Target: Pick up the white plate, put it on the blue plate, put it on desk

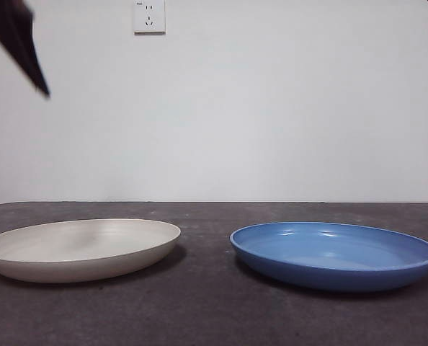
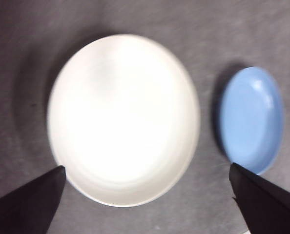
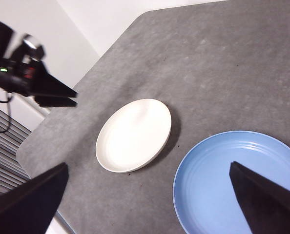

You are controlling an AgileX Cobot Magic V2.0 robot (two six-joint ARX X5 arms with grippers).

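We are at the first step, our left gripper (image 2: pixel 145 195) hanging spread wide and empty above the white plate (image 1: pixel 81 249), which lies on the desk (image 1: pixel 207 317) beside the blue plate (image 1: pixel 334 254); next we must descend to its rim.

Two plates on the counter (image 1: pixel 214 317): one white plate (image 1: pixel 81 249) at about 8 o'clock in the front view, one blue plate (image 1: pixel 334 254) at about 4 o'clock, apart from each other. One wall socket (image 1: pixel 149 16) at 12 o'clock. Two grippers: left gripper (image 2: pixel 147 183) high over the white plate, right gripper (image 3: pixel 147 183) high by the blue plate, fingers of each spread wide.
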